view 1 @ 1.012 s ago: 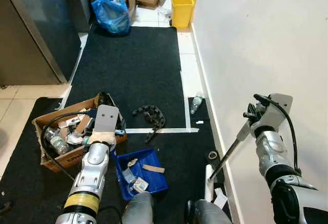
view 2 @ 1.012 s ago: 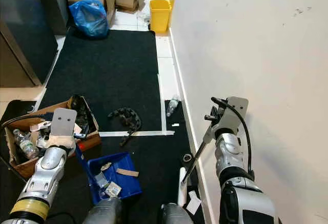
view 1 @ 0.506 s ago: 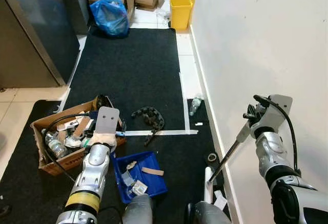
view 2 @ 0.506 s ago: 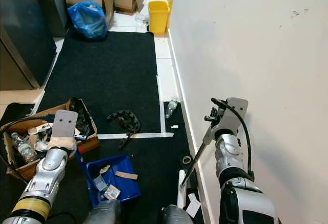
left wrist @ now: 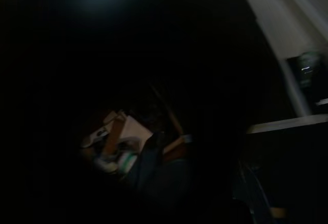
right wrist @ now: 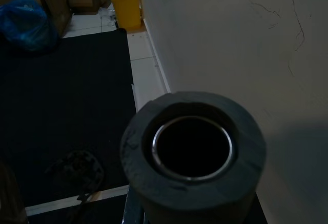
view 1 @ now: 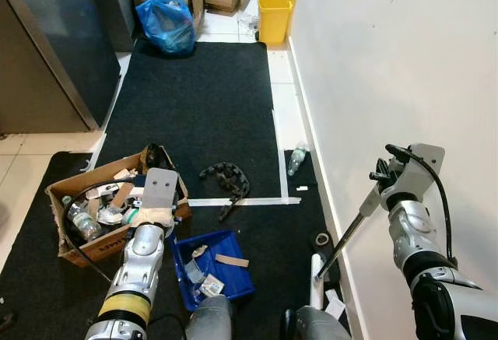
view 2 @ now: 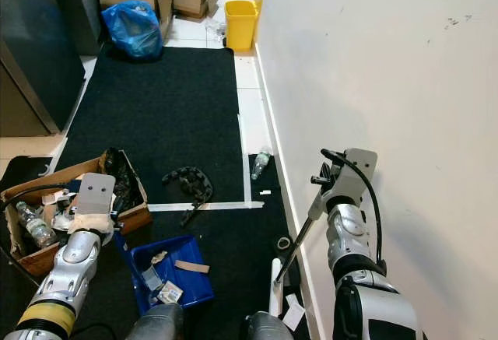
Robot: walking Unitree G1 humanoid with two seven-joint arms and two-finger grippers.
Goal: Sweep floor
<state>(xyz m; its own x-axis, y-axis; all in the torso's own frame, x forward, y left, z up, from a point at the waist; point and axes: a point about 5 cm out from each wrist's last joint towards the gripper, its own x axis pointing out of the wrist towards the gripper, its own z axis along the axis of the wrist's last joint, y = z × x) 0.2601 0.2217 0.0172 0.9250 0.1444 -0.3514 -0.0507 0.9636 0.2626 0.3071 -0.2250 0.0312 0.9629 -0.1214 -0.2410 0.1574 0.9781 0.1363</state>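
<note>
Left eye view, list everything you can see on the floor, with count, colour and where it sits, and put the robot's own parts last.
Mats: two, black, laid end to end beside the wall.
Tape line: one, white, across the mats' seam.
Cardboard box: one, brown, full of clutter, near left.
Dustpan: one, blue, holding scraps, near centre.
Chain: one, dark, above the tape.
Plastic bottle: one, clear, by the wall.
Bin: one, yellow, far end.
Bag: one, blue, far left.
Broom handle: one, metal, held by the right gripper.
Left gripper: over the box edge.
</note>
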